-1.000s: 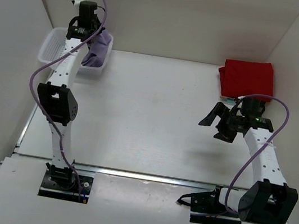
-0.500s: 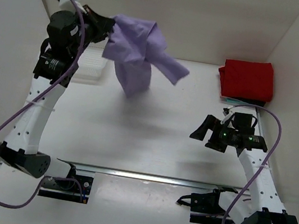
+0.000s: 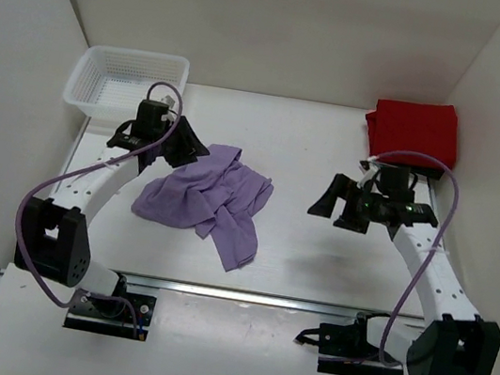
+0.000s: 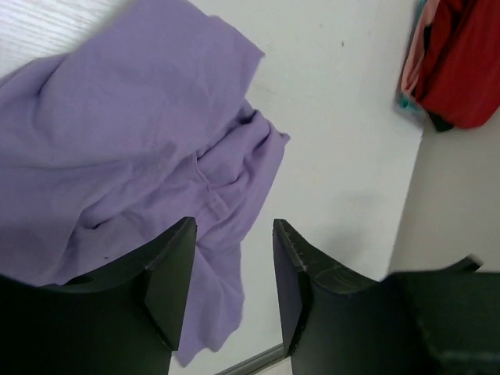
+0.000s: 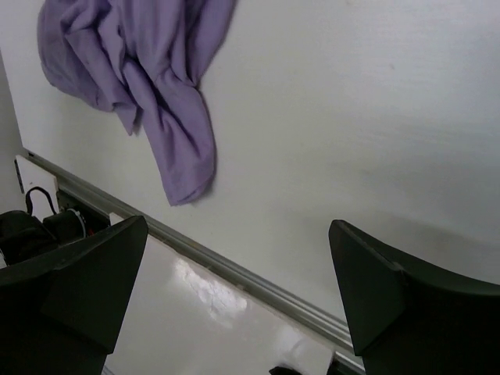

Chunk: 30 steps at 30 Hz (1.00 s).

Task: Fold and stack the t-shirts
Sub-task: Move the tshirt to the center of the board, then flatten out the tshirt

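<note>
Top external: lavender shirt (image 3: 205, 198) crumpled just beside left pincer (image 3: 191, 148), jaws apart.

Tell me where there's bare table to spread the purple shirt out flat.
Best patch: the middle of the table, between the purple shirt and the right end effector, running back between basket and red shirt. Crowded: the left side, with basket, shirt and left arm; the far right corner holds the red shirt.

The lavender shirt (image 3: 205, 198) and bright red shirt (image 3: 413, 131) were plain; the mesh basket (image 3: 80, 89) and table (image 3: 322, 151) were white.
</note>
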Each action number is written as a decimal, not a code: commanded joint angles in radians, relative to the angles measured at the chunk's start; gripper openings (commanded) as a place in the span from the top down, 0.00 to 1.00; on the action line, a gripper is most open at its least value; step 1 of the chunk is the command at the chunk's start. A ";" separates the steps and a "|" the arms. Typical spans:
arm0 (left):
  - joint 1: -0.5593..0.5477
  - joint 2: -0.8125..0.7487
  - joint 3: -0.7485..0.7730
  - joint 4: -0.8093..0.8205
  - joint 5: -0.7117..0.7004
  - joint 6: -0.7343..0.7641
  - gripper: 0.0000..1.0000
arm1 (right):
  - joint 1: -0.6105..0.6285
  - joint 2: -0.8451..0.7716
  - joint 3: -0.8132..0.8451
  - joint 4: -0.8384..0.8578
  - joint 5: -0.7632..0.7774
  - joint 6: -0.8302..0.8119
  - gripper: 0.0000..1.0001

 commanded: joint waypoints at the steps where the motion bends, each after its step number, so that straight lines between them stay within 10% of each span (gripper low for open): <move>1: -0.045 -0.038 0.072 -0.006 0.009 0.137 0.45 | 0.092 0.094 0.097 0.134 0.023 0.022 0.01; 6: -0.118 -0.073 -0.015 -0.138 -0.211 0.348 0.43 | 0.228 0.323 0.189 0.185 -0.030 0.060 0.00; 11: -0.194 -0.092 -0.134 -0.152 -0.276 0.415 0.40 | 0.339 0.424 0.249 0.153 0.054 0.020 0.31; 30: -0.255 0.095 -0.157 0.003 -0.236 0.260 0.32 | 0.517 0.645 0.184 0.321 0.048 0.097 0.35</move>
